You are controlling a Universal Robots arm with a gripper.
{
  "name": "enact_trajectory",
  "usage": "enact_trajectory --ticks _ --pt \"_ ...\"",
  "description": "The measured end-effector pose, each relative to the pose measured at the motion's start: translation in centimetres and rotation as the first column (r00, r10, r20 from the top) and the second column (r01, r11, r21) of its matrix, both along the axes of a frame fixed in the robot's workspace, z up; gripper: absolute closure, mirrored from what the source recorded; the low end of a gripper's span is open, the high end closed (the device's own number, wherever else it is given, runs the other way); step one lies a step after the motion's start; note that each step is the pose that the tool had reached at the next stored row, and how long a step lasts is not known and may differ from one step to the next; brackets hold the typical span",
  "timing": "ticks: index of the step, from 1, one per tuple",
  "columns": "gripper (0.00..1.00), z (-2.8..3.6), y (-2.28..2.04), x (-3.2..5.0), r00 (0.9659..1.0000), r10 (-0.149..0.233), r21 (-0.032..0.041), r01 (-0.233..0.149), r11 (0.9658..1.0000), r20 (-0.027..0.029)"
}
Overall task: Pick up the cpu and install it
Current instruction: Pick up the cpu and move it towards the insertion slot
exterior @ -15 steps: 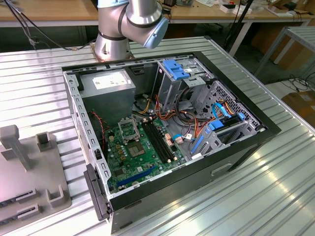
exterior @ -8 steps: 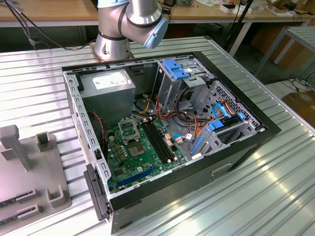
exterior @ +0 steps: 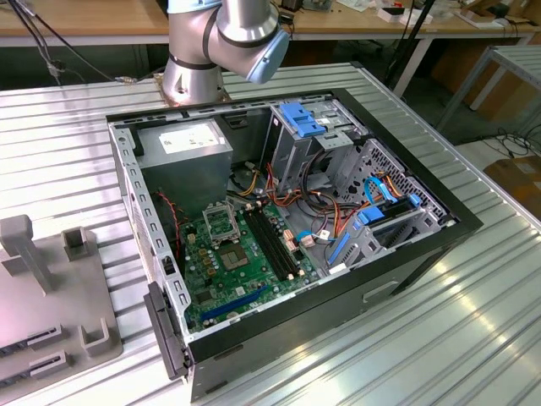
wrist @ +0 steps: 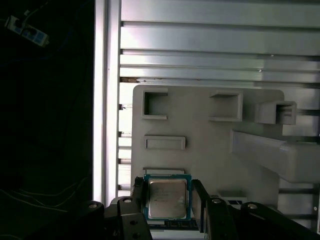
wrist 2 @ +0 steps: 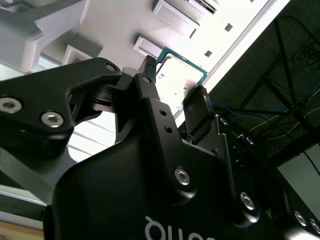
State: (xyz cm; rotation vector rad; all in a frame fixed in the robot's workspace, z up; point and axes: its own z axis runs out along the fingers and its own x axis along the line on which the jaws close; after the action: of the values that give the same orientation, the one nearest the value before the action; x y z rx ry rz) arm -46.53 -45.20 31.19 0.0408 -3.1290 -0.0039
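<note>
The cpu [wrist: 167, 198] is a thin square chip with a pale silvery face and a green-blue rim. In both wrist views it sits between the two black fingers of my gripper [wrist: 168, 201], which is shut on its opposite edges. The cpu [wrist 2: 176, 75] hangs in the gripper [wrist 2: 175, 89], raised well above the grey fixture tray [wrist: 210, 145]. In the exterior view the metal-framed socket [exterior: 221, 222] lies on the green motherboard [exterior: 245, 266] inside the open computer case.
The grey fixture tray [exterior: 51, 296] with raised blocks and slots lies on the ribbed metal table [exterior: 406, 338], on the exterior view's left. The case [exterior: 397, 266] holds a power supply [exterior: 188, 156], drive cages [exterior: 317, 135] and loose cables. The arm's base [exterior: 199, 72] stands behind the case.
</note>
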Motion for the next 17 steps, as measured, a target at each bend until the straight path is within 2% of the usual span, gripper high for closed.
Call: enact_trajectory --ticks 17 --pt "0.53 0.50 0.00 0.00 1.0000 0.000 0.0000 0.000 1.0000 0.0000"
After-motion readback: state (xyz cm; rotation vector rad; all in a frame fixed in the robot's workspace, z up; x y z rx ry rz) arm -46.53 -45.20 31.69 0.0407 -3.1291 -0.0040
